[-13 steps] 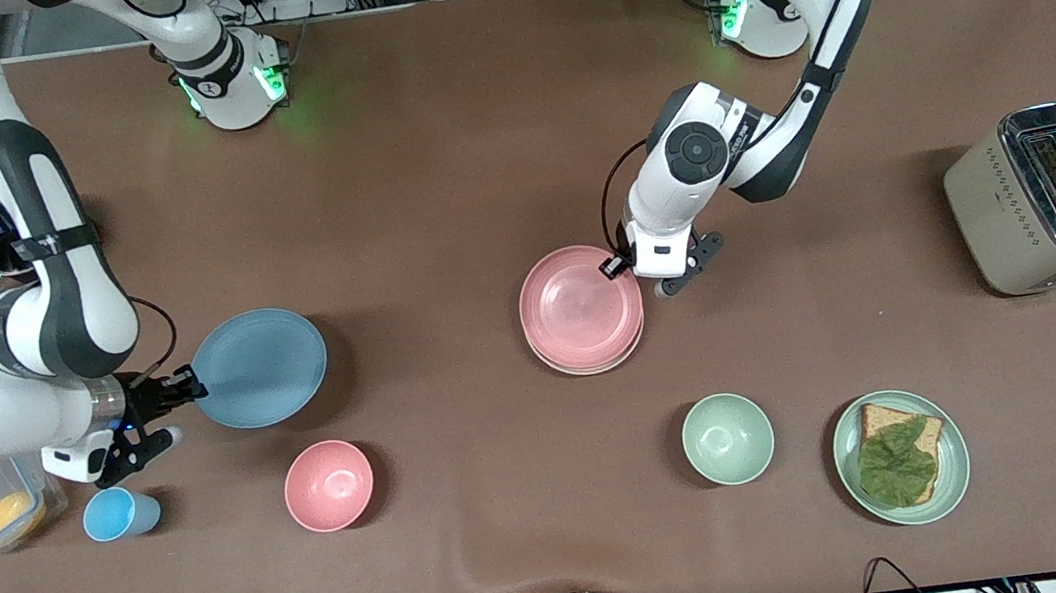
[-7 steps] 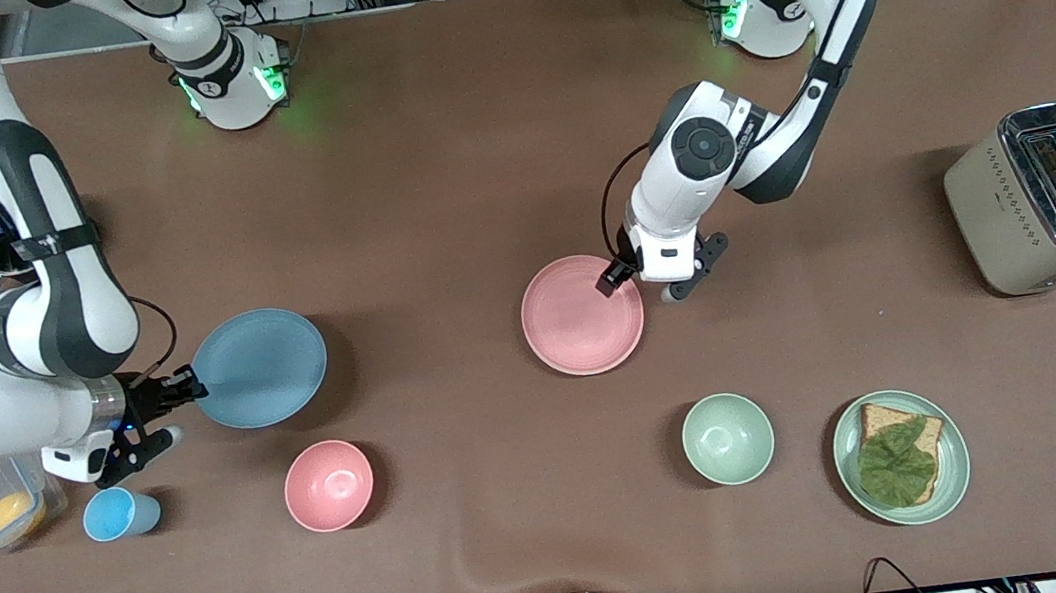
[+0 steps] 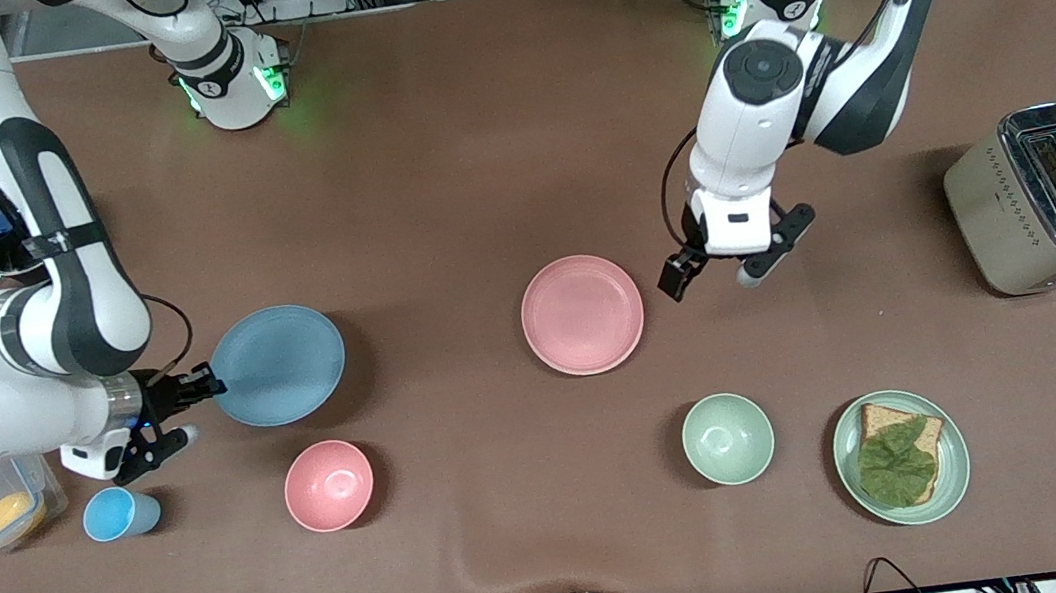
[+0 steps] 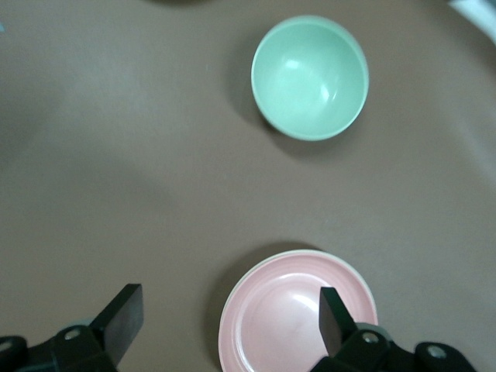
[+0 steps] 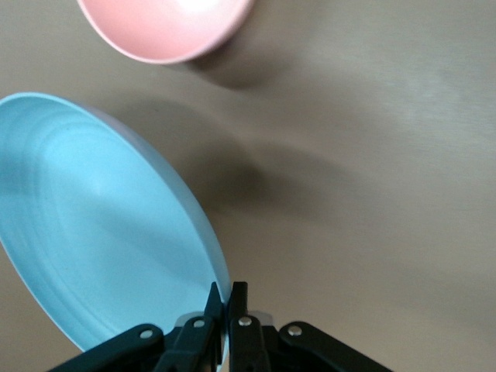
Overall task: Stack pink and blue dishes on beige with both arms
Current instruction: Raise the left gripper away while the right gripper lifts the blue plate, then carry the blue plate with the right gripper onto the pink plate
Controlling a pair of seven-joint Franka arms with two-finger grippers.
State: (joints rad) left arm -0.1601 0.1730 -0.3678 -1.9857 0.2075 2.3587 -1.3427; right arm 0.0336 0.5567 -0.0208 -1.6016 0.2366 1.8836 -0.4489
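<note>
Front view shows the flat round pale pink plate (image 3: 582, 314) lying at the middle of the brown table (image 3: 473, 172); it serves as the landmark. In the left wrist view a thin cream rim of the flat round beige plate (image 4: 246, 273) peeks out from under the pink plate, so the pink one rests on it. The left claw (image 3: 710, 270) hangs just beside the pink plate, toward the left arm's end of the table, its two black fingers spread wide and holding nothing. The flat round light blue plate (image 3: 278, 364) is well apart from the pink plate, toward the right arm's end, tilted and lifted off the table. The right claw (image 3: 201, 387) is clamped narrow on that blue plate's rim, as the right wrist view shows. The small deep pink bowl (image 3: 329, 485) and the small pale green bowl (image 3: 728, 438) stand nearer to the front camera than the pink plate, the pink bowl toward the right arm's end and the green bowl toward the left arm's end.
</note>
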